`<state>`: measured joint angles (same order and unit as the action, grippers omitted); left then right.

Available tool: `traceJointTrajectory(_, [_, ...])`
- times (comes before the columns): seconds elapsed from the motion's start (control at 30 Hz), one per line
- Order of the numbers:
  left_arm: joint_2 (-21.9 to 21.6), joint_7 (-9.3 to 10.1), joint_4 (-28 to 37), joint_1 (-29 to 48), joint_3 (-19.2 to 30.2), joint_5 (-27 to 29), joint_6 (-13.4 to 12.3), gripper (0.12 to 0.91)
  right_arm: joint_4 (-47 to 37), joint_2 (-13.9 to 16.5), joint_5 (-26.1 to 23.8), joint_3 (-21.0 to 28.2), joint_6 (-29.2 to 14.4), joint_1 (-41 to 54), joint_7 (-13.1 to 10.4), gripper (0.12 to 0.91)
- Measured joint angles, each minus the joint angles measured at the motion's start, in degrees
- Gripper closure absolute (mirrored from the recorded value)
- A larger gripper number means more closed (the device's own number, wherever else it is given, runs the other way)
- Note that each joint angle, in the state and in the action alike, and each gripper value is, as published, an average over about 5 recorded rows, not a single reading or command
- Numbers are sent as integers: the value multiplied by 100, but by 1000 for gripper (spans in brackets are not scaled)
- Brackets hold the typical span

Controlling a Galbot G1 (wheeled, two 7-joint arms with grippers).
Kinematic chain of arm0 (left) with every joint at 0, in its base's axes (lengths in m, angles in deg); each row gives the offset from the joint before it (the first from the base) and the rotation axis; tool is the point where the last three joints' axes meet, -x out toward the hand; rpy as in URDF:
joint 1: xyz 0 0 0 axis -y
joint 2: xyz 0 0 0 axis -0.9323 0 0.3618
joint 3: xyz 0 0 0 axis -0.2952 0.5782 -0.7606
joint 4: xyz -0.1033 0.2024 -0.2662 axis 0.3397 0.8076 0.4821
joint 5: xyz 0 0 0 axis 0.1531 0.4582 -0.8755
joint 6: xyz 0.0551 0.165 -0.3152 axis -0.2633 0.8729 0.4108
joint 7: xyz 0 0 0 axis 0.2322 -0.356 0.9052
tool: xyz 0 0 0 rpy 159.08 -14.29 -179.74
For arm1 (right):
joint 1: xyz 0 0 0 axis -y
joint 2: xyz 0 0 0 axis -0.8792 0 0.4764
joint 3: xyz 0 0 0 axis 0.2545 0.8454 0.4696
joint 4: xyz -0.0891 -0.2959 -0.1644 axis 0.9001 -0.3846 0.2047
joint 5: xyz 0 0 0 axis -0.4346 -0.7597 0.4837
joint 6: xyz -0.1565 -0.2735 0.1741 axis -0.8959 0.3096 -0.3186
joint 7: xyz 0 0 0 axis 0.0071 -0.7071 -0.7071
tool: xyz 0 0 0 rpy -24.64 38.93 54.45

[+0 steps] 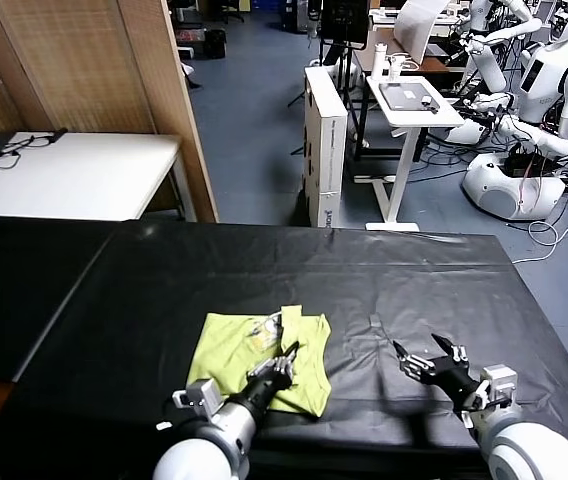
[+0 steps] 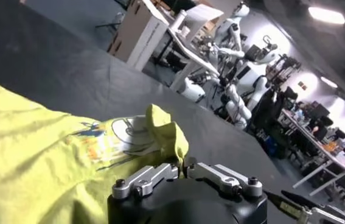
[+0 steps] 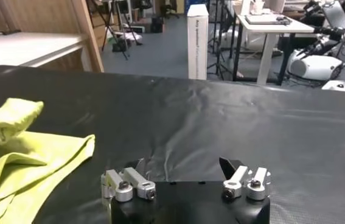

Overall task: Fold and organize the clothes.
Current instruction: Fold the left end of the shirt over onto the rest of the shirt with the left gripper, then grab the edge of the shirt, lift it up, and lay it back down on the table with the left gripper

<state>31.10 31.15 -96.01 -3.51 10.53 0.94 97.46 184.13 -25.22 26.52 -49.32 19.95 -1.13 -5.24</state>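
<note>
Left gripper (image 1: pixel 286 358) pinching T-shirt (image 1: pixel 234 350) fold; white print clearest in left wrist view. Right gripper (image 1: pixel 426 357) spread, apart above black table (image 1: pixel 414 280).

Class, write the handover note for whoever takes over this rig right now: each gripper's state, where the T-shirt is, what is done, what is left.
Left gripper: over the T-shirt, jaws closed on a raised bit of its cloth near the print.
Right gripper: jaws open, empty, over the bare black table to the right of the shirt.
T-shirt: partly folded into a rough rectangle near the table's front edge, one edge sticking up.
Done: the first folds, apparently.
Left: lay the raised edge down, finish folding, tidy it.
</note>
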Motion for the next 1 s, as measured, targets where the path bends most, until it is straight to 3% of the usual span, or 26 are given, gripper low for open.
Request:
traceJointTrajectory(0.1, [59, 5, 77, 22, 21, 82, -42, 787, -1, 1, -17, 11, 2, -6, 23, 118])
traceJointTrajectory(0.37, [189, -22, 117, 17, 133, 285, -155, 306, 7, 122, -28, 108, -78, 95, 190, 118])
traceJointTrajectory(0.47, [157, -126, 29, -9, 92, 436, -251, 169, 19, 184, -30, 197, -201, 163, 314, 118])
traceJointTrajectory(0.7, [-201, -494, -273, 68, -371, 1050, -758, 124, -76, 309, -118, 661, -374, 525, 565, 118])
traceJointTrajectory(0.83, [-600, -586, -221, 28, -852, 1364, -1071, 123, -206, 356, 18, 1089, -295, 884, 690, 118])
traceJointTrajectory(1.0, [-877, -600, -115, -90, -1338, 1440, -1155, 123, -198, 493, -49, 1587, -269, 1045, 901, 118])
